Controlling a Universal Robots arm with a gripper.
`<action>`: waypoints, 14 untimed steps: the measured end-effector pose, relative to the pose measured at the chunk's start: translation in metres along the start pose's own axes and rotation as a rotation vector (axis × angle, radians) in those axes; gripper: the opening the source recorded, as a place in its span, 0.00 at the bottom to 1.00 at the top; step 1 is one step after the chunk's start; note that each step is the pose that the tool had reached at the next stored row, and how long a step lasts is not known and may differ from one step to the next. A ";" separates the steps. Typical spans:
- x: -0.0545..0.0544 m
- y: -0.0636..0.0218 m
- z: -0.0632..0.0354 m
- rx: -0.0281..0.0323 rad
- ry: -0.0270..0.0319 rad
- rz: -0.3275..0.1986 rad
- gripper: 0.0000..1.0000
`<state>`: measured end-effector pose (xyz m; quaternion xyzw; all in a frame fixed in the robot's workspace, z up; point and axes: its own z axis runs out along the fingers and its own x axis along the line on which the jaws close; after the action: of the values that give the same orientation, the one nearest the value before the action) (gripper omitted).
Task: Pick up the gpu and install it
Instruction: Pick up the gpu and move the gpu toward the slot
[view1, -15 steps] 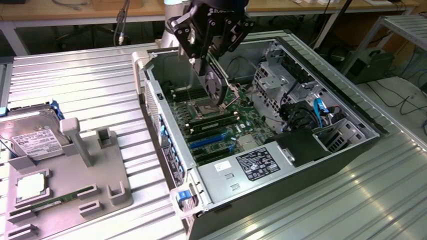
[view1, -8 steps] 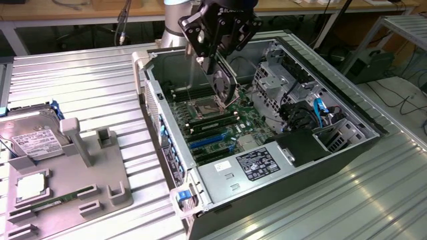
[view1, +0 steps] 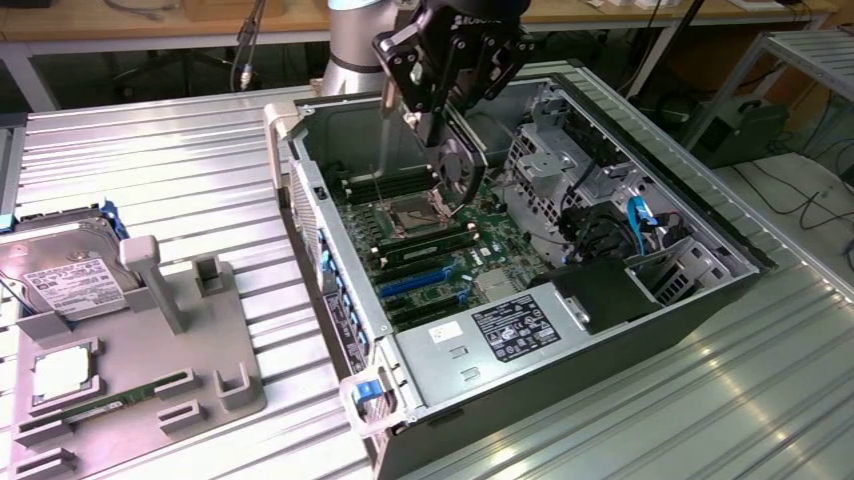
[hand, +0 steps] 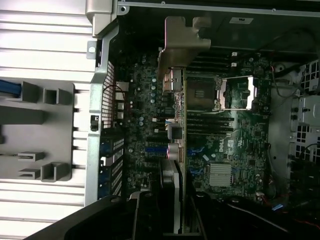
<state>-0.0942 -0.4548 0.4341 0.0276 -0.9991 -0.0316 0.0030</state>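
Over the open computer case (view1: 534, 330) at mid-frame, the gpu (view1: 458, 168) is a thin dark card with a round black fan. It hangs on edge, long axis roughly level, silver bracket (hand: 182, 42) toward the case's far wall, and the tool (view1: 438, 118) is clamped on its long upper edge.

White lettering on the motherboard (hand: 218, 145), just beside the finned heatsink (hand: 220, 175), seems to read DELL. Print on the power supply label (view1: 511, 330) and the hard drive label (view1: 67, 281) is too small to read.

hard drive (view1: 60, 275): on the grey fixture (view1: 200, 345), exterior view's left
computer case (view1: 667, 340): open, motherboard (view1: 441, 262) and power supply (view1: 507, 330) inside
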 end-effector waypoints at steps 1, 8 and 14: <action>-0.001 -0.0001 0.0000 0.0001 0.0000 0.000 0.28; -0.012 -0.0007 -0.0001 0.0000 0.0000 0.000 0.28; -0.022 -0.0012 -0.0001 0.0000 0.0000 0.000 0.28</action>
<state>-0.0724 -0.4548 0.4341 0.0275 -0.9991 -0.0315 0.0030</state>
